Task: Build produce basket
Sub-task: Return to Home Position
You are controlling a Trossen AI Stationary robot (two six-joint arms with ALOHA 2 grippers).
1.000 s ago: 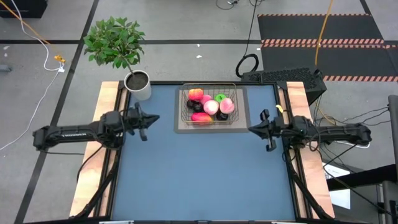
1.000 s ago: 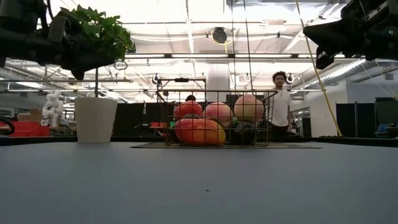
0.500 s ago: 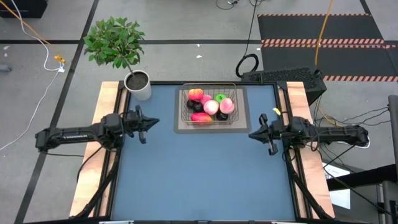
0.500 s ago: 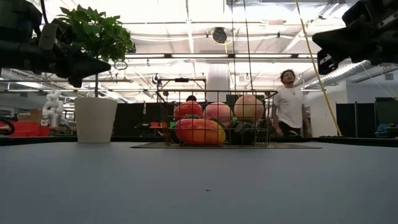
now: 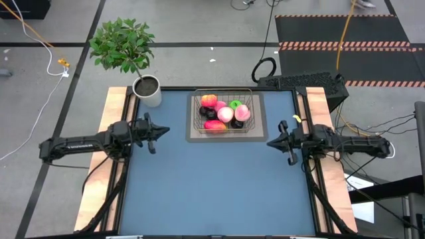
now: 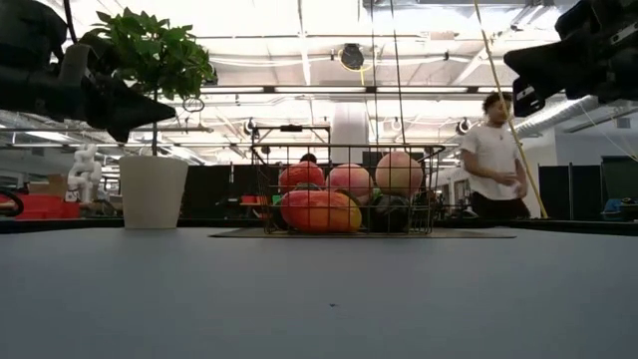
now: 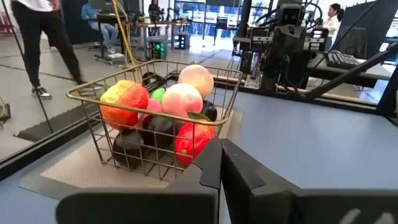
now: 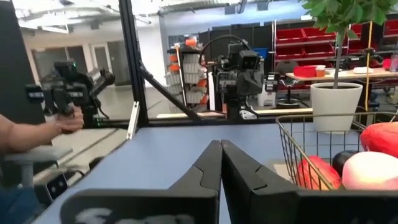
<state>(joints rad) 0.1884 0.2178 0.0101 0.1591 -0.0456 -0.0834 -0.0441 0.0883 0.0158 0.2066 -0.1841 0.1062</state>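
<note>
Both arms carry nothing, fingers pressed together: the left gripper hangs over the table's left side and the right gripper over its right side, each well apart from the basket. The basket sits on a grey mat at the far middle of the blue table, with the produce heaped inside it. No fruit lies loose, so I'd judge the filling done and only parking the arms left. A white plant pot stands at the far left corner, a person passes behind, and nothing blocks either arm
</note>
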